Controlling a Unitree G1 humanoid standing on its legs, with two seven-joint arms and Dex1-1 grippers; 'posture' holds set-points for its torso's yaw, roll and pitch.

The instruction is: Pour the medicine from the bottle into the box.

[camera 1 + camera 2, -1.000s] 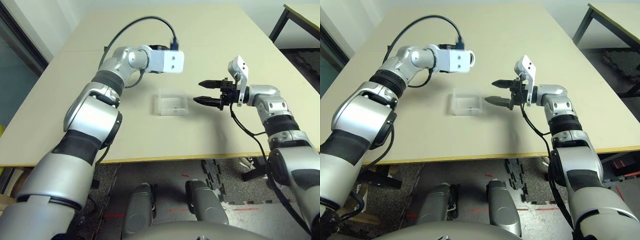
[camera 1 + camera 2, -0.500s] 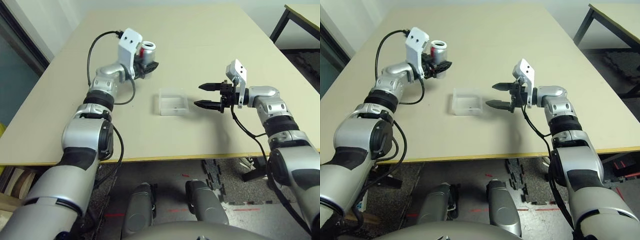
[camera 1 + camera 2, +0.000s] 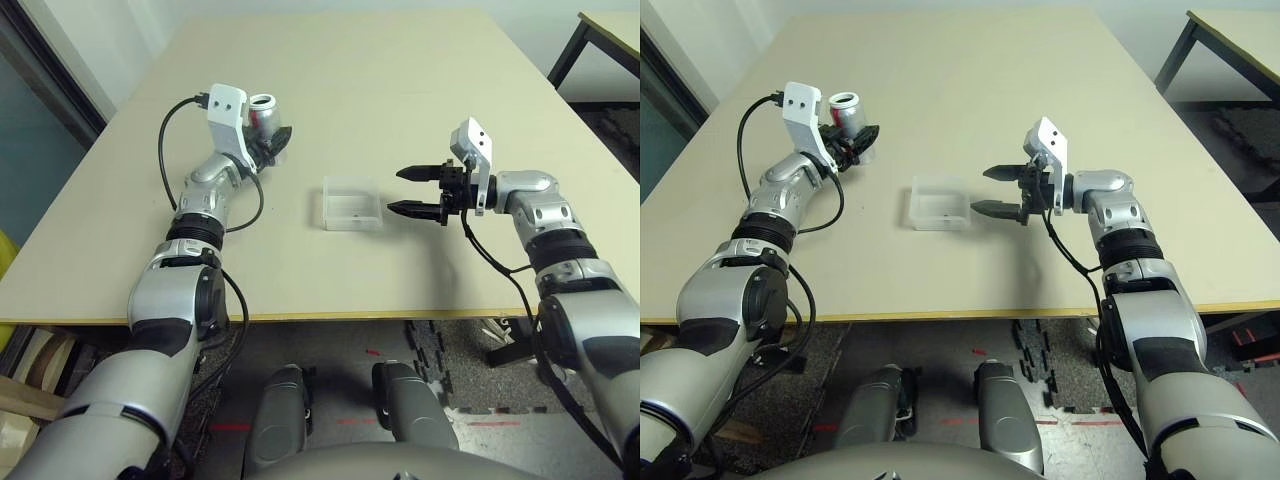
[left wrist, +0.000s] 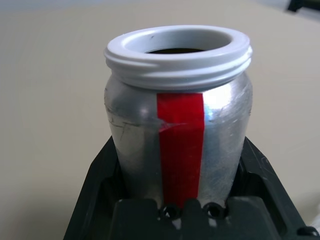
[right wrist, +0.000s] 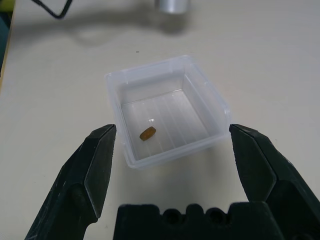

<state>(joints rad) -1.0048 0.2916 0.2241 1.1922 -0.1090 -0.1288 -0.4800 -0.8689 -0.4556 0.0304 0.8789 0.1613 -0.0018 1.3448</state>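
The right gripper (image 3: 415, 193), fingers wide and empty, is near the box (image 3: 351, 210). The pill (image 5: 147, 133) lies in the box, only a speck from the head. The left gripper (image 3: 868, 143) grips the upright bottle (image 4: 180, 125); its fingers and mount (image 3: 802, 118) hide part of it, and its inside is too dark to read. Farther back, another table (image 3: 612, 35) is cut off.

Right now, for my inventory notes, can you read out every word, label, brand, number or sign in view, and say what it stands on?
No readable text anywhere.
Bottle: a plain red stripe on silver metal, no lettering visible on the side shown.
Plastic box: no lettering visible on it.
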